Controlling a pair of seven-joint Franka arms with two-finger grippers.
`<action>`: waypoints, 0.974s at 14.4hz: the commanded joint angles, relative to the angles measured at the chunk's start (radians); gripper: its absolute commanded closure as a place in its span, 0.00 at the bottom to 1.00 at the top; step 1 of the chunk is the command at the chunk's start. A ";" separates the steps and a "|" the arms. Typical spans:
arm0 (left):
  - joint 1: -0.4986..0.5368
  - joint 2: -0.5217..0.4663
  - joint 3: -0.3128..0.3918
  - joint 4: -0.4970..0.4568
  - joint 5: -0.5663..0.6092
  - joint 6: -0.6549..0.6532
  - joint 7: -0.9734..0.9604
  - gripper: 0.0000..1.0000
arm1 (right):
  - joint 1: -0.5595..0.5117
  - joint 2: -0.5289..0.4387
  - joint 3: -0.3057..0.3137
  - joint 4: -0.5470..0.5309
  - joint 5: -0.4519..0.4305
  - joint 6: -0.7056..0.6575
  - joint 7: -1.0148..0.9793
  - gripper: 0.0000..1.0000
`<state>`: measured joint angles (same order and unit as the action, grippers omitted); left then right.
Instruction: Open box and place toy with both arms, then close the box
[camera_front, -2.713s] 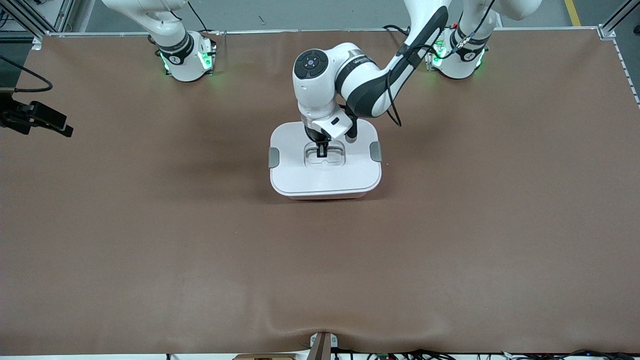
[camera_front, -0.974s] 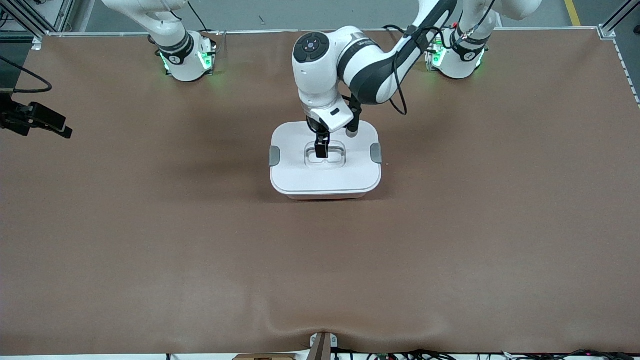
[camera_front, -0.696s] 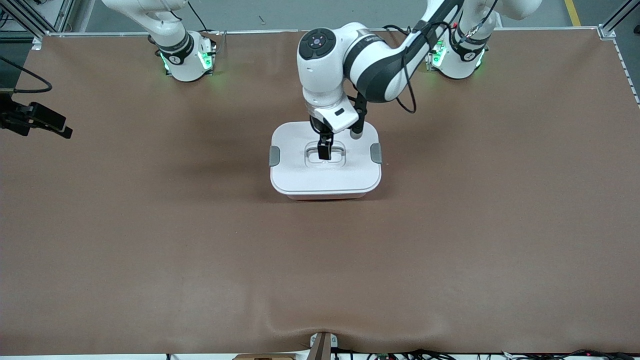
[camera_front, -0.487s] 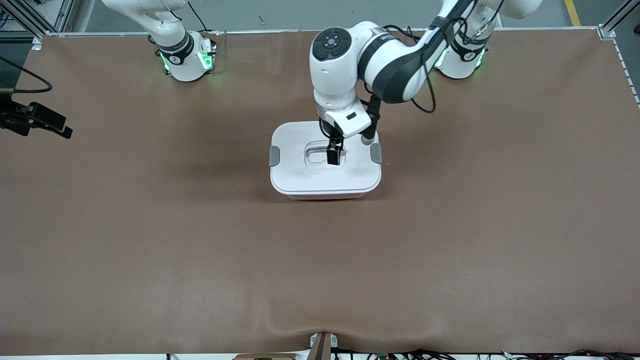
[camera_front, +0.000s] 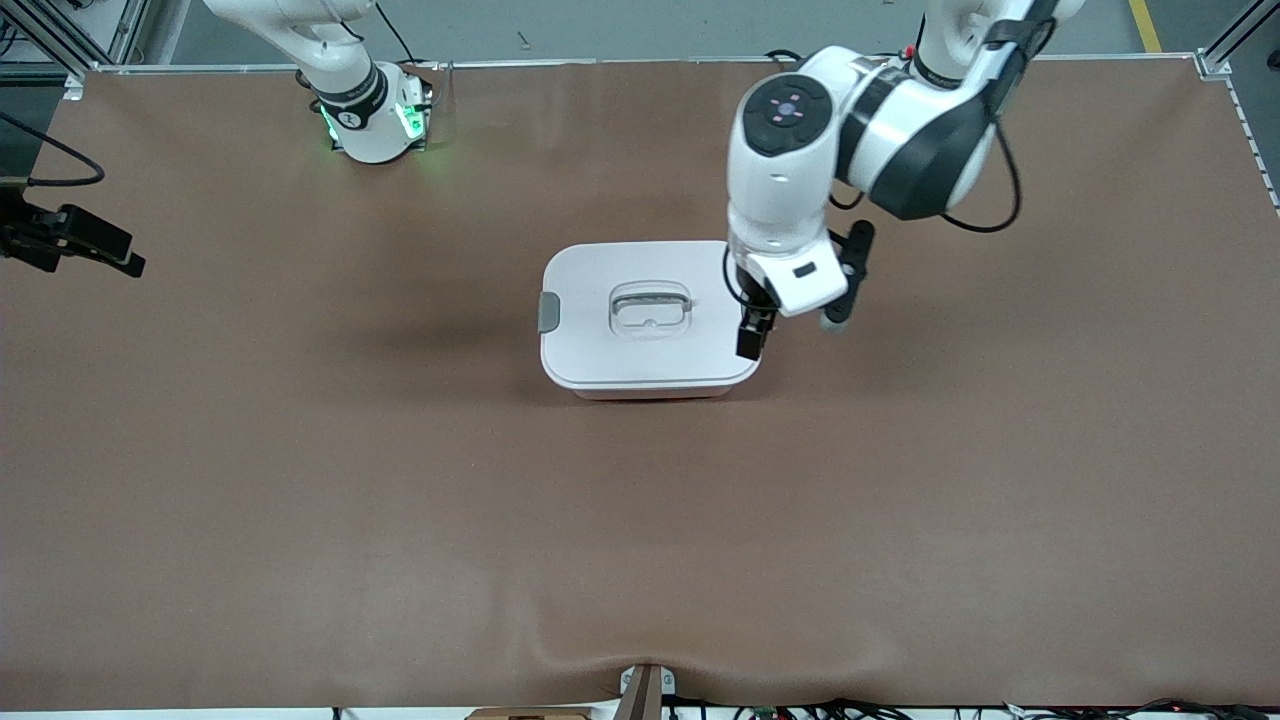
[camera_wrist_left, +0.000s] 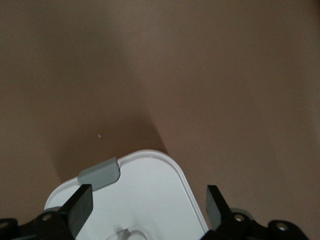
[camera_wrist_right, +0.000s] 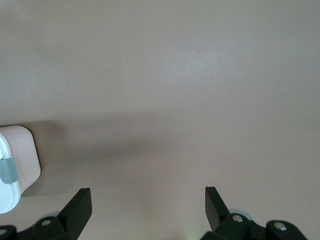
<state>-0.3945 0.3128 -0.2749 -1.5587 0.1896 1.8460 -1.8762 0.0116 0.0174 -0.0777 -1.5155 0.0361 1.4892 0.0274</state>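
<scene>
Box (camera_front: 650, 318) sits lid-on mid-table (camera_front: 300, 480), nearer the bases' edge than the front edge. Left gripper (camera_front: 750, 340) hangs over the box's edge toward the left arm's end, fingers (camera_wrist_left: 80, 207) spread wide, nothing held. Right gripper (camera_wrist_right: 147, 210) over bare table, fingers apart too, empty, waiting.

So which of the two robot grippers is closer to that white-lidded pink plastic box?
Left. The left gripper hangs open over the white-lidded pink plastic box, at its edge toward the left arm's end; the right gripper, open, waits over bare table.
</scene>
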 joint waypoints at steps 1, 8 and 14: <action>0.086 -0.015 -0.055 0.006 -0.022 -0.039 0.080 0.00 | -0.004 0.009 0.006 0.018 -0.002 -0.006 0.006 0.00; 0.143 -0.044 -0.047 0.022 -0.025 -0.070 0.218 0.00 | -0.004 0.009 0.006 0.018 -0.013 0.017 0.002 0.00; 0.269 -0.081 -0.089 0.020 -0.025 -0.070 0.434 0.00 | -0.004 0.009 0.006 0.018 -0.016 0.017 -0.004 0.00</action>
<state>-0.1611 0.2647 -0.3385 -1.5362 0.1812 1.7983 -1.5136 0.0117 0.0178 -0.0771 -1.5155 0.0351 1.5127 0.0268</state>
